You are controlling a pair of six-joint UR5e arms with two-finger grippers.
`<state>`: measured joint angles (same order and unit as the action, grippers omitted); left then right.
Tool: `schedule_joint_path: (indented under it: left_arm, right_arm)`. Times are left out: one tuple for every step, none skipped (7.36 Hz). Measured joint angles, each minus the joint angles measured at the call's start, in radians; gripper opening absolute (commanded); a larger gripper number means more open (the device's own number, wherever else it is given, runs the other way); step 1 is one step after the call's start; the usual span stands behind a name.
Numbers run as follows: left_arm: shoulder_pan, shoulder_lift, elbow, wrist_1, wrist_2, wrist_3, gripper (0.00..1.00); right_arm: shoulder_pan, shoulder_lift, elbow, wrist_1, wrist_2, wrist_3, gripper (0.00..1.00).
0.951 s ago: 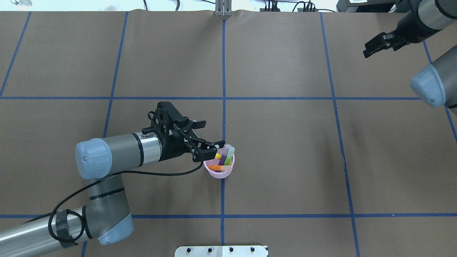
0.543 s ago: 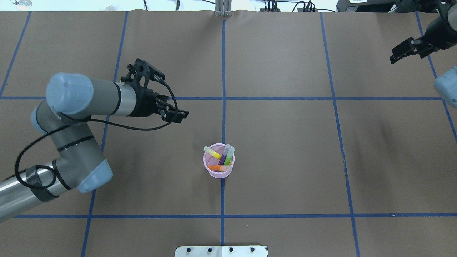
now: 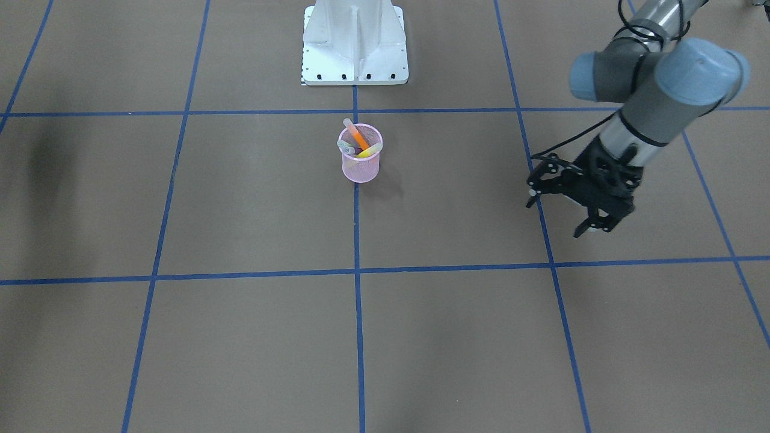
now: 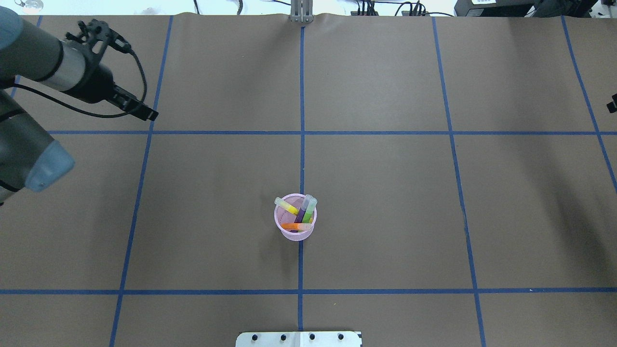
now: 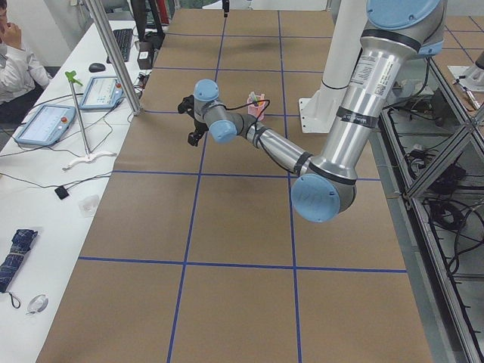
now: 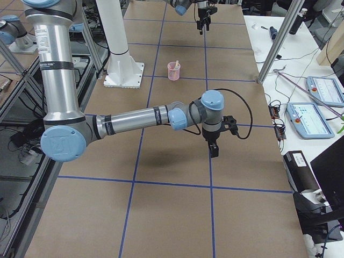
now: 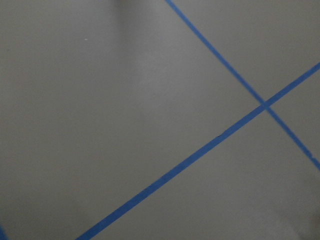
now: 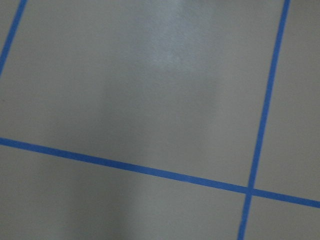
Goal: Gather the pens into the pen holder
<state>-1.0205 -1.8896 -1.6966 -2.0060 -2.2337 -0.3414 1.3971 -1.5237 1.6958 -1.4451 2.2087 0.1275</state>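
Note:
The pink mesh pen holder stands upright on the centre line of the table, also in the front view. Inside it lean the yellow pen, purple pen, green pen and orange pen, with cap ends sticking above the rim. My left gripper is far back-left of the holder, high over bare table. In the front view its fingertips stand wide apart and hold nothing. Only a sliver of my right gripper shows at the right edge. It is open.
The white robot base stands in front of the holder. Brown paper with blue tape lines covers the table. Both wrist views show only paper and tape. A side bench with tablets and a seated person lies beyond the back edge.
My left gripper has pulled away from over the holder, up and far to the back-left. My right arm has swung out past the right edge. The pens and holder have not moved.

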Motion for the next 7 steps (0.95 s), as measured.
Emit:
schedule_joint_path:
  left_arm:
    - [-0.087, 0.044, -0.001, 0.049, -0.059, 0.095, 1.00]
    - [-0.161, 0.082, -0.002, 0.112, -0.094, 0.200, 1.00]
    - [-0.227, 0.122, 0.000, 0.171, -0.110, 0.307, 1.00]
    - [-0.293, 0.166, 0.001, 0.215, -0.122, 0.407, 1.00]
    - [-0.359, 0.198, 0.002, 0.258, -0.141, 0.478, 1.00]
    - [-0.418, 0.222, 0.001, 0.305, -0.158, 0.517, 1.00]
    - [-0.453, 0.258, 0.007, 0.332, -0.154, 0.534, 1.00]
  right_arm:
    - [0.045, -0.046, -0.001, -0.005, 0.002, -0.065, 1.00]
    - [0.092, -0.083, -0.001, -0.014, 0.007, -0.132, 1.00]
    - [0.133, -0.107, -0.001, -0.045, 0.016, -0.178, 1.00]
    - [0.155, -0.116, 0.000, -0.103, 0.025, -0.198, 1.00]
    - [0.164, -0.118, 0.002, -0.152, 0.029, -0.207, 1.00]
    - [0.167, -0.121, 0.001, -0.174, 0.030, -0.207, 1.00]
    - [0.168, -0.123, -0.004, -0.178, 0.029, -0.201, 1.00]
